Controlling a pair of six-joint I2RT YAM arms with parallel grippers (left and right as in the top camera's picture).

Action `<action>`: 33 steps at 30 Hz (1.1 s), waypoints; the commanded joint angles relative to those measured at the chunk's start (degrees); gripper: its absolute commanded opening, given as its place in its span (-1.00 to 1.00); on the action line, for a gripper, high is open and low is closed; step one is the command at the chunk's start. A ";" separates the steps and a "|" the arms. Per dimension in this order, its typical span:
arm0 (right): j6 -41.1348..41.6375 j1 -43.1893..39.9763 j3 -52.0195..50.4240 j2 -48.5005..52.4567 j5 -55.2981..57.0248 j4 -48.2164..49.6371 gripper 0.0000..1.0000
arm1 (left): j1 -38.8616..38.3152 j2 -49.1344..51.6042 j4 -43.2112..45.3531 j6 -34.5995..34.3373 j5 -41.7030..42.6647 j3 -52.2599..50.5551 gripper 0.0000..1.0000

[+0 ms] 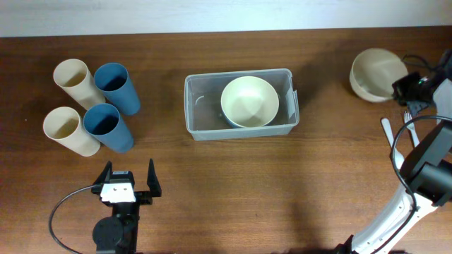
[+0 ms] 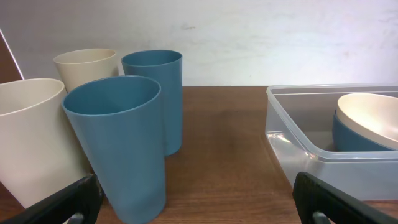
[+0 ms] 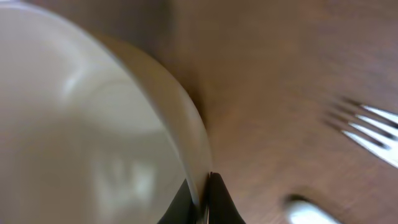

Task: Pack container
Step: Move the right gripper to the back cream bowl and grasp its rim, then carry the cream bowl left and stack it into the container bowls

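Overhead: evenly bright and sharp; soft, short shadows beside the cups (image 1: pixel 116 88) and container (image 1: pixel 194 106) on the counter (image 1: pixel 282 190).
Left wrist: well lit, crisp (faint pale glare on the container's clear wall).
Right wrist: heavily blurred; bowl (image 3: pixel 81 124) washed out, fork (image 3: pixel 373 134) streaked.

The desk (image 1: pixel 233 183) is dark brown with a wood grain. Two cream cups (image 1: pixel 74 81) and two blue cups (image 1: pixel 116 88). The container (image 1: pixel 203 130) is clear, faintly grey. The nested bowl (image 1: pixel 248 101) is pale cream, with blue showing beneath. The lone bowl (image 1: pixel 378 74) is cream and the fork (image 3: pixel 373 127) white.
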 commanded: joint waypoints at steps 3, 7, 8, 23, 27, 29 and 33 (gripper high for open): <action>-8.17 -0.26 9.16 -3.72 -22.36 -1.90 -0.93 | 0.24 -0.39 -0.17 0.87 0.61 -0.22 0.99; -10.62 0.87 14.99 -7.19 -37.90 -6.97 -0.93 | 0.24 -0.39 -0.17 0.87 0.61 -0.22 0.99; -11.69 1.44 15.72 -8.00 -39.34 -8.59 -0.93 | 0.24 -0.39 -0.17 0.87 0.61 -0.22 0.99; -24.44 26.82 16.35 -14.19 -10.99 -30.36 -0.92 | 0.24 -0.39 -0.17 0.87 0.61 -0.22 0.99; -24.41 33.62 16.35 -14.14 -0.85 -33.18 -0.92 | 0.24 -0.39 -0.17 0.87 0.61 -0.22 0.99; -24.39 36.44 16.31 -14.08 1.79 -33.99 -0.92 | 0.24 -0.39 -0.17 0.87 0.61 -0.22 0.99; -23.15 40.13 16.31 -13.94 4.44 -34.01 -0.93 | 0.24 -0.39 -0.17 0.87 0.61 -0.22 0.99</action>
